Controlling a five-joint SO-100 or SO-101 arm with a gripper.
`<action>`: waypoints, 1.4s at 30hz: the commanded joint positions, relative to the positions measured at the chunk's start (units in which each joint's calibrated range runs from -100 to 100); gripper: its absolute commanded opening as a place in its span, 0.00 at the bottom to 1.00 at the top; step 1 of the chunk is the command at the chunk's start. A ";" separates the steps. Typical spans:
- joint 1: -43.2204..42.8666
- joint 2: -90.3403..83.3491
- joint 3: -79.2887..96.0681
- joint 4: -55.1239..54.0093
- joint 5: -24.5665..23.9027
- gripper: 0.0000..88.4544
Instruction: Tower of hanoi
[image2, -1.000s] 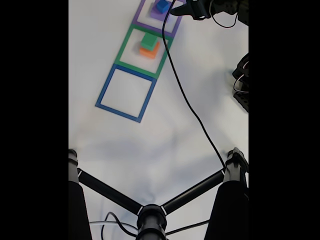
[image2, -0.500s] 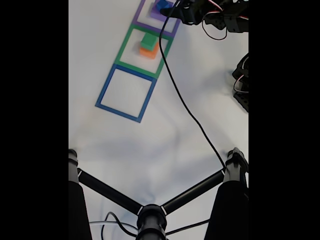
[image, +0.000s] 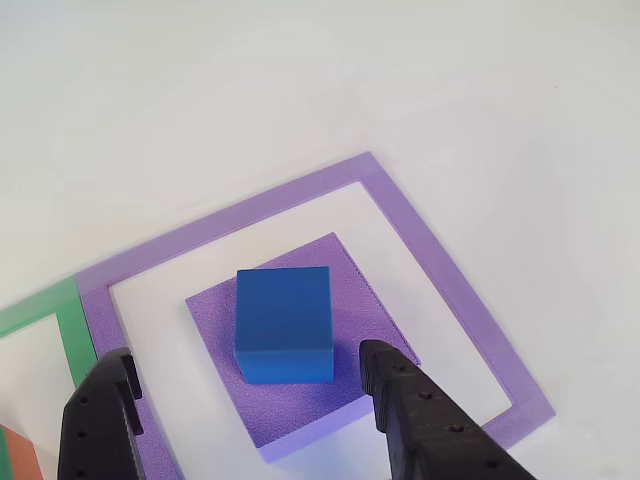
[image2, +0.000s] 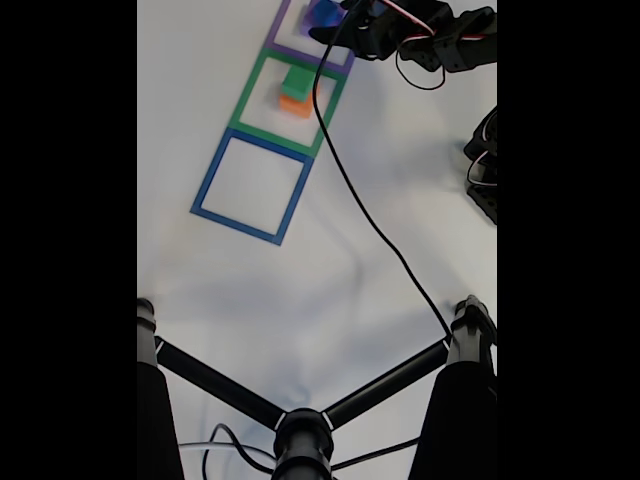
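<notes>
In the other view your claw (image: 245, 420) stands open, one black finger (image: 100, 425) at the lower left and the other (image: 425, 425) at the lower right, both clear of the blocks. The blue cube (image: 284, 322) sits on the purple slab (image: 345, 395), just ahead of the gap between the fingers. The slab lies inside the purple tape square (image: 430, 260) on the white bench (image: 300, 80), and an orange corner (image: 18, 455) shows at the bottom left.

In the fixed view the claw (image2: 335, 22) reaches in from the right at the bench's top edge, over the blue cube (image2: 322, 12). In the next square down, the green block (image2: 296, 82) rests on the orange block (image2: 297, 105)
</notes>
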 joint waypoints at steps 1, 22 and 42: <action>-0.52 1.06 -3.01 -2.65 0.00 0.26; -0.90 6.59 -8.00 -3.05 0.00 0.09; -2.19 -12.08 -14.46 25.03 0.00 0.04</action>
